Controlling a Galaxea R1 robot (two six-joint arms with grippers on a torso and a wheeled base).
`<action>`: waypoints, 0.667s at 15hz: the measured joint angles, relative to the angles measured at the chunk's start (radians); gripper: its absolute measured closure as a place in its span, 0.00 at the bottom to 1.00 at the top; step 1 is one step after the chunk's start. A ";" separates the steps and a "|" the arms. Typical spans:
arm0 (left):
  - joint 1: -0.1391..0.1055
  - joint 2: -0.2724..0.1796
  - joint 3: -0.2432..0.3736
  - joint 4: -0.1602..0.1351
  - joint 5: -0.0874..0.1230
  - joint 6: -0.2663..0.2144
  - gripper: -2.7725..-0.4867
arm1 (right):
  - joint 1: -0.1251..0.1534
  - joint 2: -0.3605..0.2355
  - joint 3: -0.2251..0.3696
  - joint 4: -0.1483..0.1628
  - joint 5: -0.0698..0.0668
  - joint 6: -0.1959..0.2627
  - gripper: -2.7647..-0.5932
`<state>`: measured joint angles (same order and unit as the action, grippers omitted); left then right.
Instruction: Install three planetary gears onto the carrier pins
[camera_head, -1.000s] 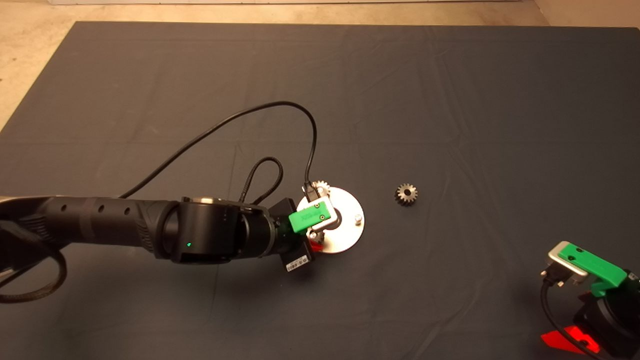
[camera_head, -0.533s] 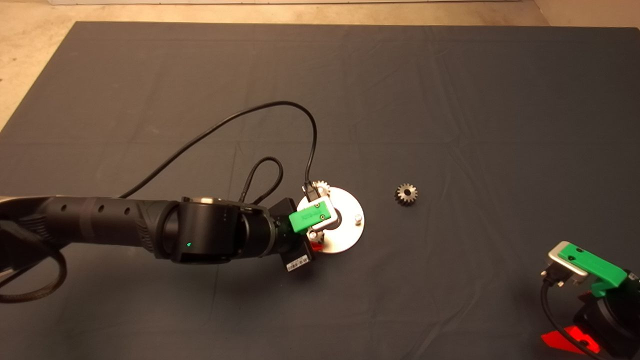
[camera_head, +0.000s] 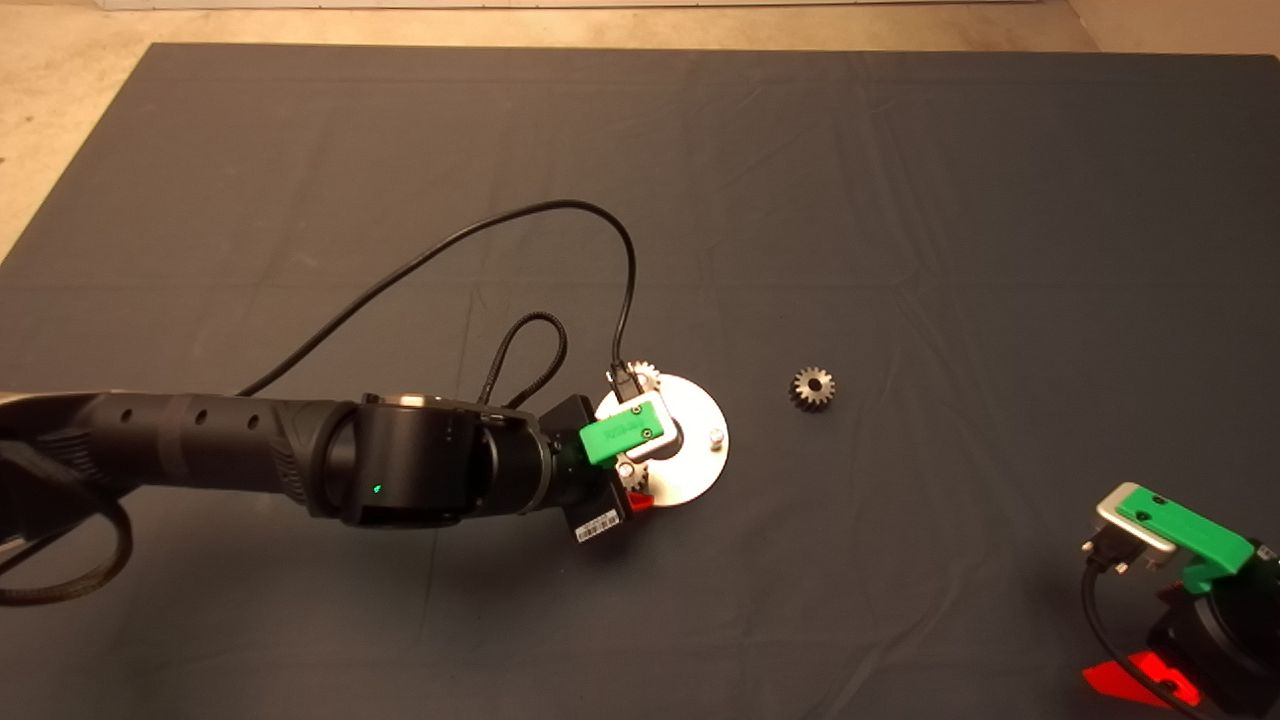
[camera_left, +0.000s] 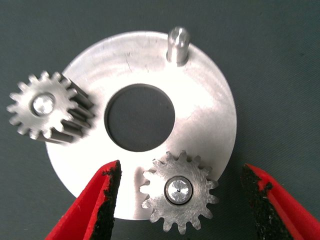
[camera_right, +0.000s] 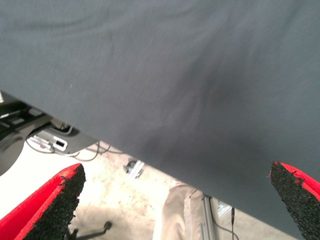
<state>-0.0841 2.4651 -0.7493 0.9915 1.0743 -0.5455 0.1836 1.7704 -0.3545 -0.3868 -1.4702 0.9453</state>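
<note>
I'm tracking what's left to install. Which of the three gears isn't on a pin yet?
The gear lying alone on the mat, right of the disc. The other two gears each sit on a pin.

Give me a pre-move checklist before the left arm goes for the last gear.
1. Second gear seated on its pin: ok, pin end shows in the bore.
2. First gear on its pin: ok.
3. Left pincer released: ok, fingers open, apart from the teeth.
4. Third pin free: ok, bare on the disc.
5. Last gear reachable: ok, lying alone on the mat.
6. Right pincer out of the way: ok, parked at the mat's edge, open.
</note>
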 joint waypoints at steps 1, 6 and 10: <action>-0.021 -0.008 0.021 -0.002 0.000 0.000 0.51 | 0.008 0.000 0.000 0.000 0.001 0.000 0.01; -0.150 -0.044 0.082 -0.144 0.015 -0.014 0.46 | 0.014 0.008 -0.003 0.001 0.000 0.000 0.01; -0.201 -0.080 0.124 -0.256 0.209 -0.103 0.46 | 0.020 0.048 -0.041 0.001 -0.002 -0.003 0.01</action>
<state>-0.2855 2.3849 -0.6249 0.7350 1.2829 -0.6482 0.2034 1.8181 -0.3954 -0.3862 -1.4721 0.9428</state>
